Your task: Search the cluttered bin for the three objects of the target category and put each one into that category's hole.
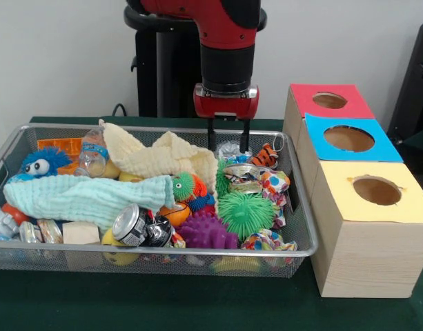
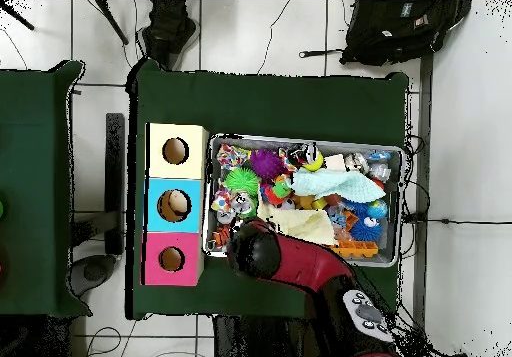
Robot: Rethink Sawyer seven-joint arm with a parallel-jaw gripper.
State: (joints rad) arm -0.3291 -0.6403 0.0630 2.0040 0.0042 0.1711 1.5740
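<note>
My gripper [image 1: 228, 141] hangs open over the far right corner of the wire bin [image 1: 197, 252], its fingers apart and holding nothing. Just below it lie a crumpled foil pack [image 1: 233, 150] and a small tiger toy [image 1: 266, 156]. A green spiky ball [image 1: 246, 212], a purple spiky ball [image 1: 204, 232], a crushed can [image 1: 139, 226], a plastic bottle [image 1: 94, 153] and a blue furry toy [image 1: 42, 162] are among the clutter. Right of the bin stand three boxes with holes: red [image 1: 329, 101], blue [image 1: 348, 138], yellow [image 1: 377, 190]. In the overhead view the arm [image 2: 262, 255] hides the gripper.
A pale green towel [image 1: 80, 196] and a cream cloth [image 1: 170, 160] cover much of the bin's middle and left. A wooden block [image 1: 81, 233] and a banana [image 1: 235, 264] lie by the near wall. Overhead, the boxes [image 2: 174, 205] line the bin's left side.
</note>
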